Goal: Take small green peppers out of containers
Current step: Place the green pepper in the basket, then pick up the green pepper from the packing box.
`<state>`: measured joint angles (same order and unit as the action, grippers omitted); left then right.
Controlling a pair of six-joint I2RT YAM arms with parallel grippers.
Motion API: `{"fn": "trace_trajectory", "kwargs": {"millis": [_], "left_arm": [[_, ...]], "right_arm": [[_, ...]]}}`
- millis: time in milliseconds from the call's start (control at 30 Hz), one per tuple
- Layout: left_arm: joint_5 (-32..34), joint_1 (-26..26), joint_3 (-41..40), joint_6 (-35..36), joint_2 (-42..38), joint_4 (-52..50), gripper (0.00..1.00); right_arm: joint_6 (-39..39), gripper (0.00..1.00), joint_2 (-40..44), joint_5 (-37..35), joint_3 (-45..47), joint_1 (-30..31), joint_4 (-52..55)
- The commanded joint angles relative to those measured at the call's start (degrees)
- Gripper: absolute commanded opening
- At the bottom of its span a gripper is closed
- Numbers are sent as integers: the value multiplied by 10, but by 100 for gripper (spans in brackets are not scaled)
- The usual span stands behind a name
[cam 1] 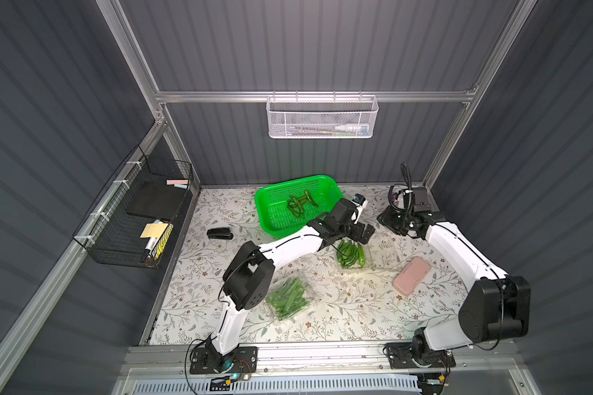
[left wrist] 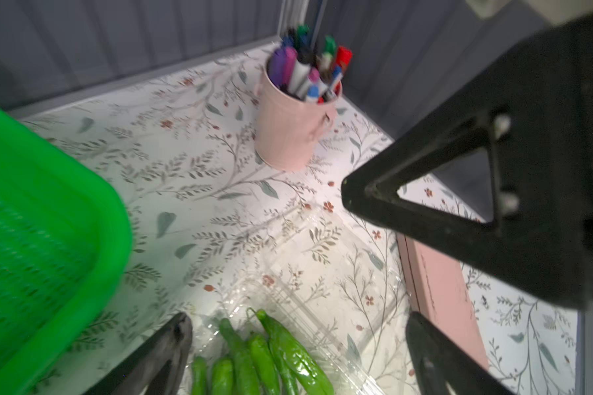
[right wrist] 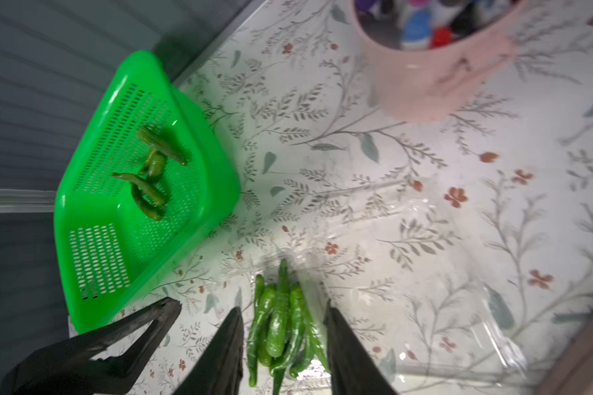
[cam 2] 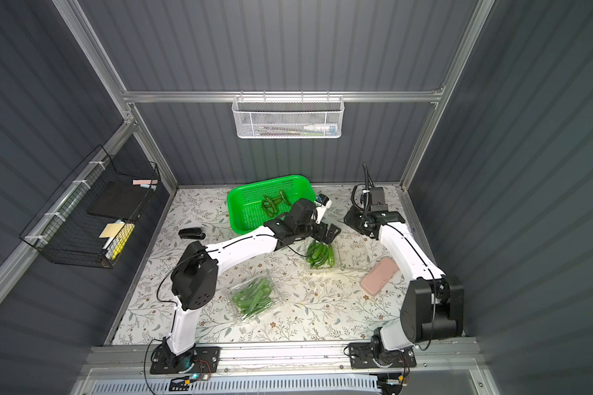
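An open clear container [cam 1: 368, 266] holds several small green peppers [cam 1: 350, 254], its lid [cam 1: 384, 251] flat to the right. My left gripper [cam 1: 356, 235] hangs high over them, jaws wide open and empty; in the left wrist view the peppers [left wrist: 254, 355] lie between its fingers [left wrist: 178, 338]. My right gripper [cam 1: 386, 219] hovers beside it, jaws partly open and empty, and sees the peppers [right wrist: 281, 321] far below. A shut container [cam 1: 310, 293] of peppers [cam 1: 286, 301] lies nearer the front. Both top views show this, peppers [cam 2: 319, 254].
The bright green basket [cam 1: 274, 208] behind the left arm holds several peppers [cam 1: 300, 203]. A pink cup of pens [left wrist: 295, 116] stands at the back right. A pink case [cam 1: 411, 276] lies right of the open lid, a black stapler [cam 1: 220, 234] at the left.
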<state>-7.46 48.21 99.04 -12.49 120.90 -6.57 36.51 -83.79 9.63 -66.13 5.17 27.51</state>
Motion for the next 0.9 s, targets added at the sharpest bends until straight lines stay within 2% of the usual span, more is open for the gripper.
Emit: {"fn": "trace_trajectory", "kwargs": {"millis": [0,167,333,433,867], "left_arm": [[-2,5,31,33,29,-70,99],[33,12,56,24,65,-128,91],[37,12,61,20,82,-152,79],[41,13,67,17,88,-164,68],[74,13,86,6,121,-223,52]], "right_arm": [[11,41,21,1,31,-11,4],[11,40,34,12,61,-24,0],[9,40,27,22,56,-25,3],[10,39,22,29,53,-25,2],[1,39,23,42,55,-25,1]]}}
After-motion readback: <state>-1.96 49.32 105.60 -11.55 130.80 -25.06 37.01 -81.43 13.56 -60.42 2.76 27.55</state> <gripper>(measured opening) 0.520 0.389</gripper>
